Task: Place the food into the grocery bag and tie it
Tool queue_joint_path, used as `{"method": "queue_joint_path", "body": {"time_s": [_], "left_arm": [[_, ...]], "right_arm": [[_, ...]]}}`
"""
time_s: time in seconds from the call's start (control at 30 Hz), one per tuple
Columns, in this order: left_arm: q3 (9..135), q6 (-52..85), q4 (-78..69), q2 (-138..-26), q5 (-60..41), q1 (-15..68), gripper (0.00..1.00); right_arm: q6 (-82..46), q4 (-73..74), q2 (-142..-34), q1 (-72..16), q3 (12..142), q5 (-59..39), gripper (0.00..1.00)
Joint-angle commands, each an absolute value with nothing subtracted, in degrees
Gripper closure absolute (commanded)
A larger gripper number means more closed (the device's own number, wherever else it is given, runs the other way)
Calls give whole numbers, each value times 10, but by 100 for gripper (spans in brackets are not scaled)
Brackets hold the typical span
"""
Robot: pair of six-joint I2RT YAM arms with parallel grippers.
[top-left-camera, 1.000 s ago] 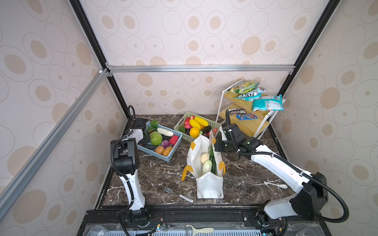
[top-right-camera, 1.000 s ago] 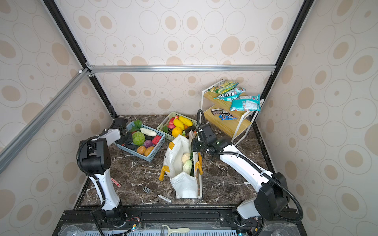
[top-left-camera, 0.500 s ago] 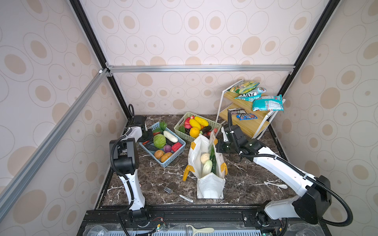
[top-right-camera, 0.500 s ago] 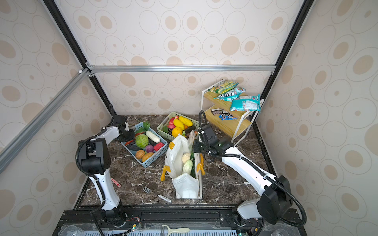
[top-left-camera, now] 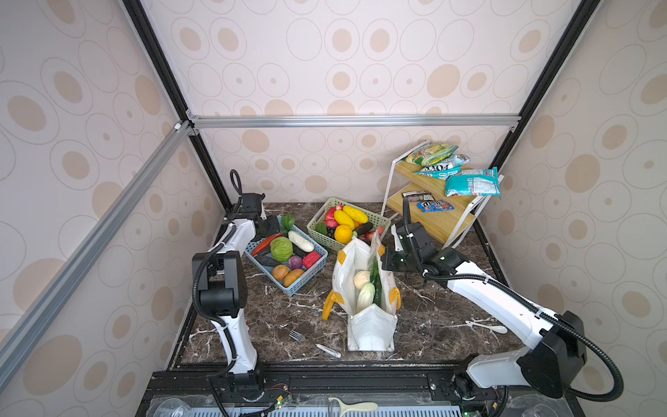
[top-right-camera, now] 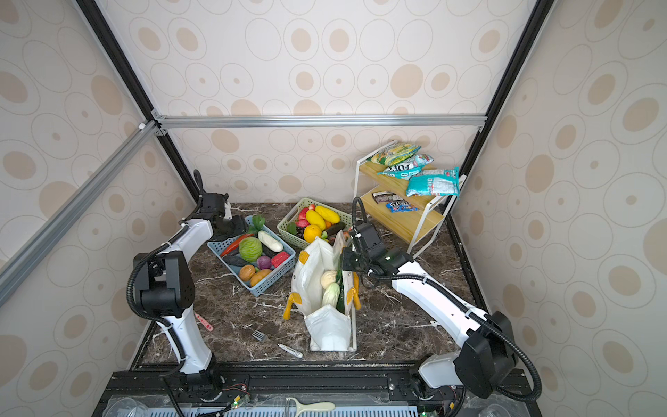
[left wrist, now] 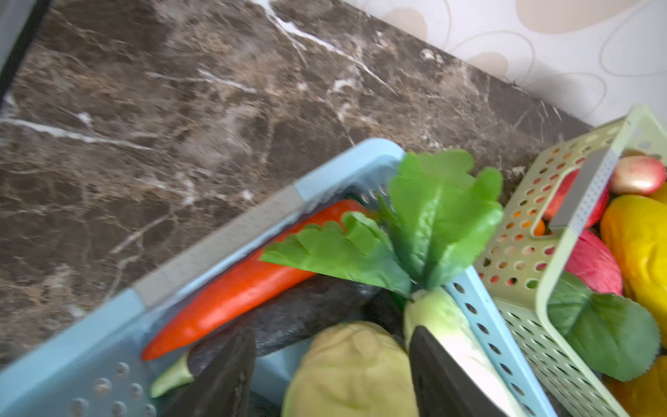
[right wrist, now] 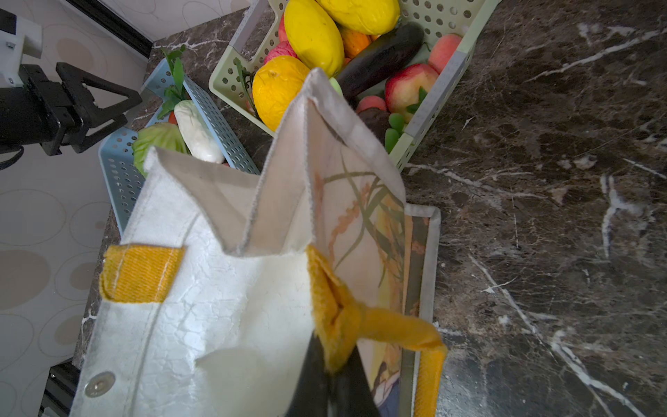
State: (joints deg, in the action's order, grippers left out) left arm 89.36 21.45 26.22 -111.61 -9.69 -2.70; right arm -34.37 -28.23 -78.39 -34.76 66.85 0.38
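**A:** Where does the grocery bag point(top-left-camera: 370, 330) stand?

**B:** Upright on the table point(top-left-camera: 426, 335), mouth open. Inside it lie a beige knobbly ball point(top-left-camera: 361, 278), a pale cabbage point(top-left-camera: 366, 296) and a dark green cucumber point(top-left-camera: 377, 285).

**A:** And the right gripper point(right wrist: 335, 361)?

**B:** At the bag's right side, near its far end, pinched closed on the yellow strap handle point(right wrist: 393, 328).

**A:** The left gripper point(left wrist: 330, 335)?

**B:** Left of the bag and farther back, fingers spread wide, gripping nothing. Below it, in the blue basket point(top-left-camera: 308, 276) just left of the bag, lie a red-orange pepper point(left wrist: 234, 292) and a green leaf point(left wrist: 440, 216).
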Motion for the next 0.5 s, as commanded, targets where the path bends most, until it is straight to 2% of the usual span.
{"method": "queue_joint_path", "body": {"time_s": [0.0, 0.1, 0.2, 0.47], "left_arm": [[877, 214, 280, -1096, -51, -7, 25], [860, 212, 285, -1097, -20, 8, 24], [858, 207, 301, -1106, 23, 21, 19], [810, 206, 295, -1102, 25, 29, 18]], "right_arm": [[-339, -278, -774, -352, 664, 11, 100], [-338, -275, -776, -352, 662, 11, 100], [-338, -276, -777, -352, 663, 7, 100], [-337, -276, -768, -352, 659, 14, 100]]}}
